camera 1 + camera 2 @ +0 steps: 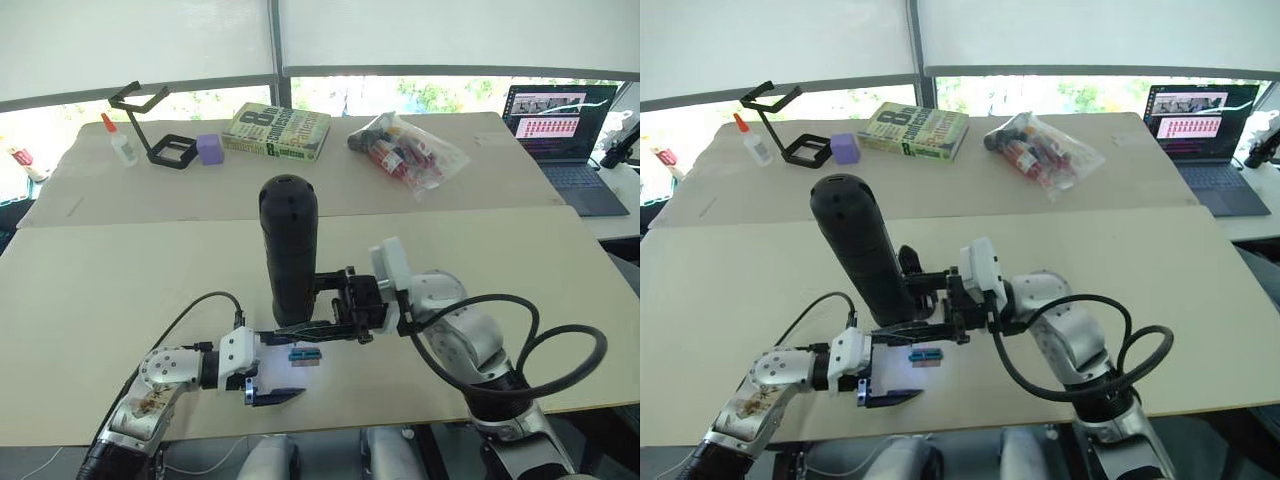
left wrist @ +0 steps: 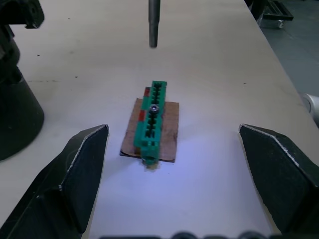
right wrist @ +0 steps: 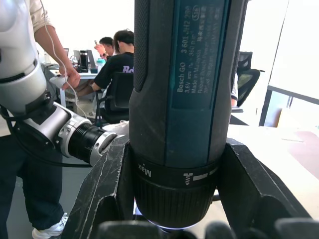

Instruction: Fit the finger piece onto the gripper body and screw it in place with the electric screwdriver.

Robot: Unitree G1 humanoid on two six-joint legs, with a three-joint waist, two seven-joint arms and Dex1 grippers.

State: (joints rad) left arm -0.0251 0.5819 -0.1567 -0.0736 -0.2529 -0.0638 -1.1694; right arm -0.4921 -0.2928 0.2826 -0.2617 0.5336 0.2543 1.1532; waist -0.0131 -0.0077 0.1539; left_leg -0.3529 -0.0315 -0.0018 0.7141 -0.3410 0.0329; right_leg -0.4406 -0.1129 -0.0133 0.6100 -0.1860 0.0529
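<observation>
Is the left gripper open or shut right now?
Open. In the left wrist view the left gripper has its two black fingers spread wide, empty, on either side of the small green block on the table.

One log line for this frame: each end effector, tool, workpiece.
right end effector: shut on electric screwdriver, upright | left end effector: open, flanking green block | bit above block, not touching

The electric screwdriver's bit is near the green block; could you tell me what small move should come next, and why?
Probably shift the electric screwdriver, gripped upright in the right tool, so that its bit lines up over the screw, then lower it. The bit hangs off the end of the green block, and the left tool is open astride the block.
</observation>
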